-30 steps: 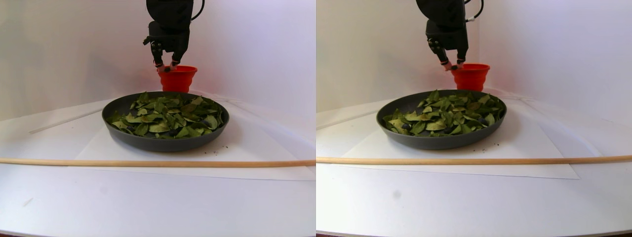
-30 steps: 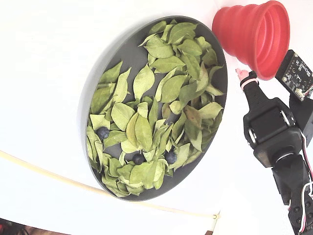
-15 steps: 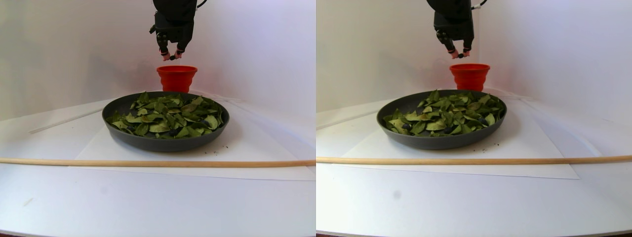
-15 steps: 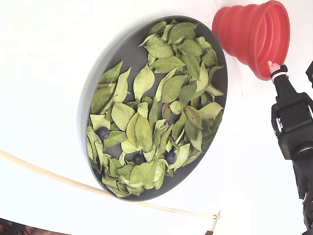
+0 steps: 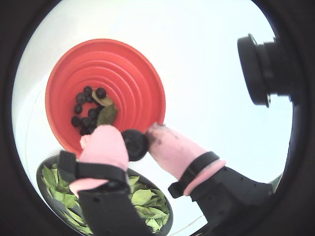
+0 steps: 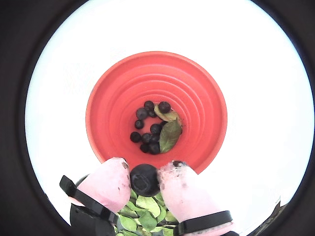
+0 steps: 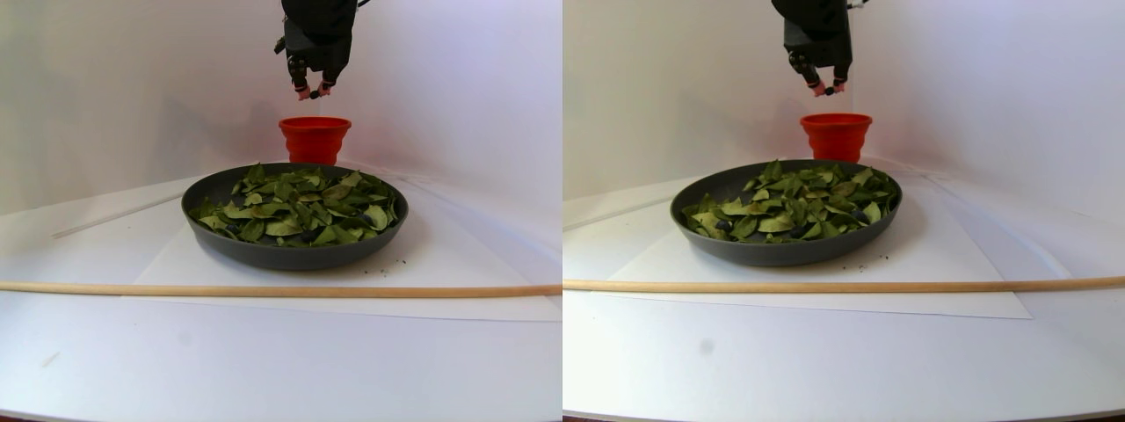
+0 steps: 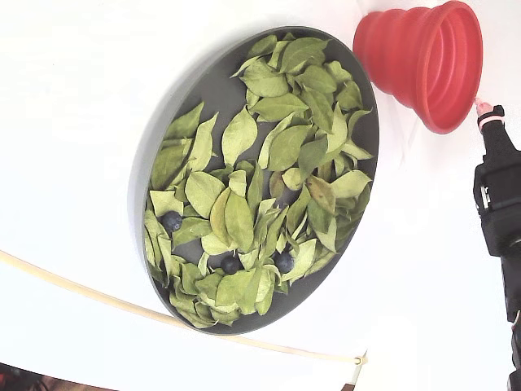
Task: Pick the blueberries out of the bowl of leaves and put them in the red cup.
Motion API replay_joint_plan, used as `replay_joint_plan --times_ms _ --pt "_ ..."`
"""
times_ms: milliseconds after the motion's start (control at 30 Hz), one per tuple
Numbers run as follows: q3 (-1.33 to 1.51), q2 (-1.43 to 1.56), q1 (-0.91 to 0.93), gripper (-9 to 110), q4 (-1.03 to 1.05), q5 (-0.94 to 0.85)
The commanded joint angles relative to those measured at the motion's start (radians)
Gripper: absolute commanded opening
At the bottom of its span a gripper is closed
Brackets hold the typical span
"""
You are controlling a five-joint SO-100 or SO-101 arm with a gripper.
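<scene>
Between pink fingers (image 6: 109,183), a blueberry (image 6: 144,179) half hides.

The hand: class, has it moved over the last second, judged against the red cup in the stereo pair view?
Yes. The hand has risen from the red cup rim to well above it, gripping a blueberry.

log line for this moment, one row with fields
phase: carry to drop | gripper: shut on blueberry | position: above near rim of red cup | cup holds: blueberries, two leaves | bowl: leaves, three berries visible
</scene>
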Motion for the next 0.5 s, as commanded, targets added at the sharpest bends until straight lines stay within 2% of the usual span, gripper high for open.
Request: replay_joint_plan --times_ms 0,467 --pt "-0.094 0.018 0.023 10 -0.031 0.003" --pt "-0.207 -0.101 0.044 10 -0.037 0.008"
